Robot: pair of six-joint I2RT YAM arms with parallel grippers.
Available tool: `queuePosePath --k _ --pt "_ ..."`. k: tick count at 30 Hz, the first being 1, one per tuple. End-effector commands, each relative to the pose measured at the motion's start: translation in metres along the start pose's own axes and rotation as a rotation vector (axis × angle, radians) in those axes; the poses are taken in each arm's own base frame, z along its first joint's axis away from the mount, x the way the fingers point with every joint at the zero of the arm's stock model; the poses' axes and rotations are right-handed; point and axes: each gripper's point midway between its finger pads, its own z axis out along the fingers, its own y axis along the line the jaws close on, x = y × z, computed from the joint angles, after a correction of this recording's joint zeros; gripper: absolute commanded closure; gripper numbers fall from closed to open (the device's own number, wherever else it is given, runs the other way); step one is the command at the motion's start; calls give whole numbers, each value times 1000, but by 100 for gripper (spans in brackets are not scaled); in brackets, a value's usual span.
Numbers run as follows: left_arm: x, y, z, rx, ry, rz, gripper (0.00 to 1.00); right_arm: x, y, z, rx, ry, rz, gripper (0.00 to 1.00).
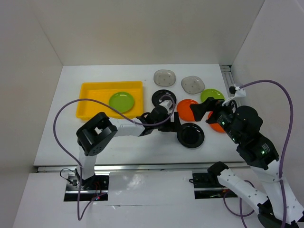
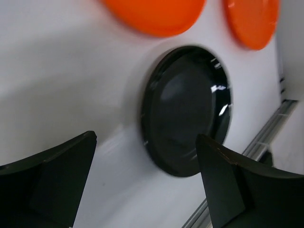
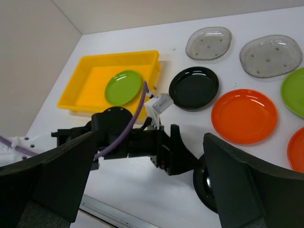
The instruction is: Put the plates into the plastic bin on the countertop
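Left gripper (image 2: 146,137), spread and empty, faced the black plate (image 2: 187,109); next probably a rim pinch, then the yellow bin (image 1: 84,102). Right gripper (image 3: 149,137) hung released too.

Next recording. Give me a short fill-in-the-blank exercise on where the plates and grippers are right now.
1. The yellow bin holds exactly ____ plate, the green plate.
2. The plate nearest the open left gripper is coloured ____.
3. The number of orange plates lying on the countertop is ____.
4. The right gripper holds nothing; its fingers are ____.

Missing words: one; black; two; open.
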Motion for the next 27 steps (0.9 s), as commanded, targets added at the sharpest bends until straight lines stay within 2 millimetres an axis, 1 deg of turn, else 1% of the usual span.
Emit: queuePosePath --k 1,3,4,5,6,7,8,9,10,11,12,13,14,15,17,18,19,20,21,22,23,24,25,27 --pt "-7 -11 17 45 -12 -12 0 -1 5 -12 -40 -6 4 0" --pt "0 -12 25 48 9 -18 4 1 4 -12 -36 2 3 0" --pt "-1 -13 29 49 8 -17 5 2 2 -12 -24 7 2 0" --pt "7 -4 35 30 26 -31 7 4 -1 -13 -16 3 2 0" --pt "12 -6 38 27 39 -27 10 4 -1 -13 -16 3 2 0" --pt "16 -2 40 19 47 -28 14 2 -1 -16 -23 -14 4 0" --pt "20 0 42 19 60 -29 19 5 -2 -13 -21 -10 4 0" --pt "20 0 42 19 60 -38 23 1 0 -18 -32 -33 7 0" --pt "23 3 41 11 67 -39 29 4 -1 -16 -28 -25 6 0" --pt "21 1 42 20 59 -38 29 4 -1 -16 -28 -25 6 0" --pt "26 6 41 11 67 -39 29 4 -1 -16 -28 -25 6 0" --pt "24 4 41 18 61 -38 33 4 -1 -16 -28 -25 6 0" --pt "25 3 41 24 67 -38 46 6 -2 -13 -23 -14 4 0" --pt "30 5 43 24 82 -40 52 6 -2 -13 -23 -14 -5 0" --pt "31 4 42 29 89 -49 70 7 -2 -11 -24 -15 -5 0" --pt "36 5 43 35 109 -51 74 7 -2 -11 -24 -15 -5 0" --pt "36 5 43 35 109 -51 78 12 -4 -9 -19 -4 -6 0" --pt "33 1 44 43 102 -49 85 10 -2 -9 -31 -9 -5 0" --pt "34 0 44 49 108 -49 89 10 -2 -9 -31 -9 -5 0" --pt "33 -1 43 43 114 -61 100 10 -2 -9 -31 -9 -5 0" --pt "33 -1 43 43 114 -61 100 10 -2 -9 -31 -9 -5 0" --pt "31 -6 38 56 115 -60 100 12 -2 -6 -27 -1 -7 0" --pt "14 -18 24 85 78 -59 100 15 -3 -5 -23 8 -8 0" --pt "-8 -24 1 87 38 -79 100 17 -3 -3 -23 8 1 0"
